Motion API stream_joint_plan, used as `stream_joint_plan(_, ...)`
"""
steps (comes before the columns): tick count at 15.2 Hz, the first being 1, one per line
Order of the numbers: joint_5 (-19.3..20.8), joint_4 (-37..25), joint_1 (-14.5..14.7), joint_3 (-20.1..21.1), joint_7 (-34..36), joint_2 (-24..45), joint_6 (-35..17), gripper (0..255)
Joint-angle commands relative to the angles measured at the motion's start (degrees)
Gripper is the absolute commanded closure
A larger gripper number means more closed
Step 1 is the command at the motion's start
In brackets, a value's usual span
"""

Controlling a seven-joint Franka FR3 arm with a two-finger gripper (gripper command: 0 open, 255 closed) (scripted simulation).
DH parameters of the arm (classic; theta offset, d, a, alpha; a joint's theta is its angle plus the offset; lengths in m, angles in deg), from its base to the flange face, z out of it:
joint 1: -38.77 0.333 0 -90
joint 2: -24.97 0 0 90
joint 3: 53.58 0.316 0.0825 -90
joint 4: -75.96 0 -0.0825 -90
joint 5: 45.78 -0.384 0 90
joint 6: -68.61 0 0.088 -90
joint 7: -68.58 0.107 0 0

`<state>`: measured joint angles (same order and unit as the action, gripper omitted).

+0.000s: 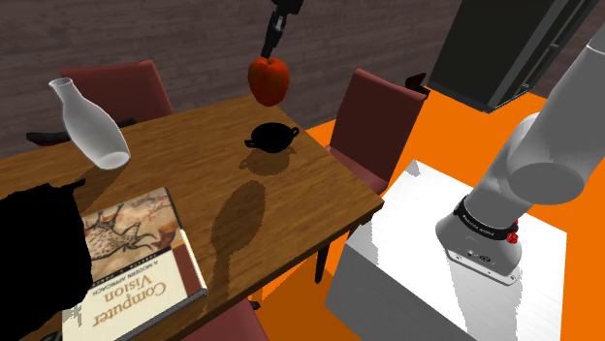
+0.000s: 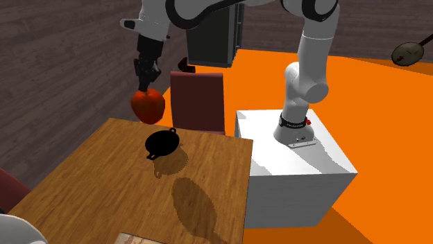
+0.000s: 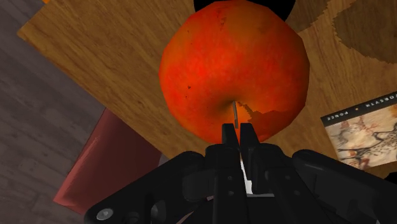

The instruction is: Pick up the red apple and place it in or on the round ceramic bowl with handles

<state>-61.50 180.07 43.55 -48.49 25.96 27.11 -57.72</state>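
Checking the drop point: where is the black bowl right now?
In the shoulder view the black bowl sits at the far end of the table, near the right red chair, almost directly below the apple hanging from the jaws.

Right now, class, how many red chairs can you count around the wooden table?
3. In the shoulder view, the far chair stands behind the table, the right chair beside its end, and the near chair peeks in at the lower edge. Others may be hidden.

Bare tabletop around bowl [image 1: 271, 137], vase [image 1: 89, 121] and book [image 1: 131, 262] well apart
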Motion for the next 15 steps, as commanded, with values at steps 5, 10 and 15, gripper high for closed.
stream_joint_plan(5,-0.79,3.60,0.09,0.12,-1.29,0.74,-4.28,255)
stream_joint_plan(10,-1.32,5.61,0.15,0.21,-2.08,1.31,-6.80,255)
stream_joint_plan(15,-1.32,5.61,0.15,0.21,-2.08,1.32,-6.80,255)
